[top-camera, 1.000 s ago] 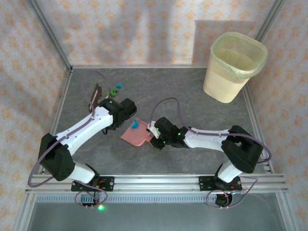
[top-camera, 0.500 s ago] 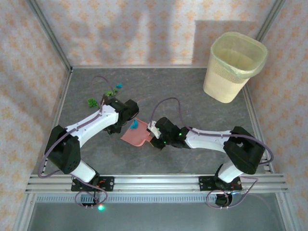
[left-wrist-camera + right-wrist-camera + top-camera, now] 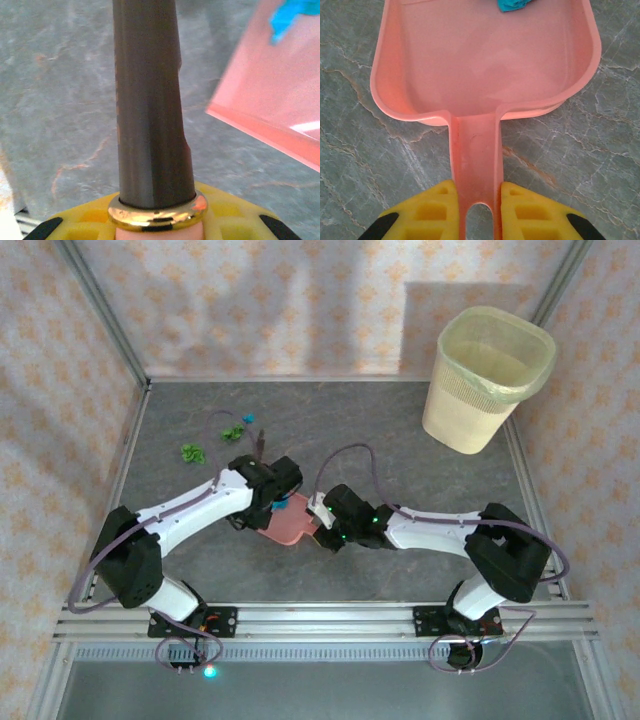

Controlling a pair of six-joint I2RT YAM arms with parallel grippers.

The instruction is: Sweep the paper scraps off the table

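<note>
My right gripper (image 3: 476,210) is shut on the handle of the pink dustpan (image 3: 485,55), which lies flat on the table (image 3: 580,165). One teal paper scrap (image 3: 515,4) sits at the pan's far end. My left gripper (image 3: 157,225) is shut on a brush (image 3: 150,110) with dark bristles and a gold ferrule, pointing down at the table (image 3: 60,100) just left of the dustpan (image 3: 280,90) and its teal scrap (image 3: 292,12). From above, the left gripper (image 3: 272,488) hangs over the pan's (image 3: 290,526) far left edge. Two green scraps (image 3: 192,452) (image 3: 232,432) and a teal scrap (image 3: 248,418) lie loose at the far left.
A cream waste bin (image 3: 490,375) stands at the far right corner. Aluminium rails (image 3: 130,470) edge the table (image 3: 400,460), with patterned peach walls behind them. The right gripper (image 3: 322,525) and its arm stretch across the near middle.
My left arm has swung right and nearer, carrying the brush from the far-left scraps to the dustpan's edge. A green scrap is uncovered at the left. The right arm and dustpan stay put.
</note>
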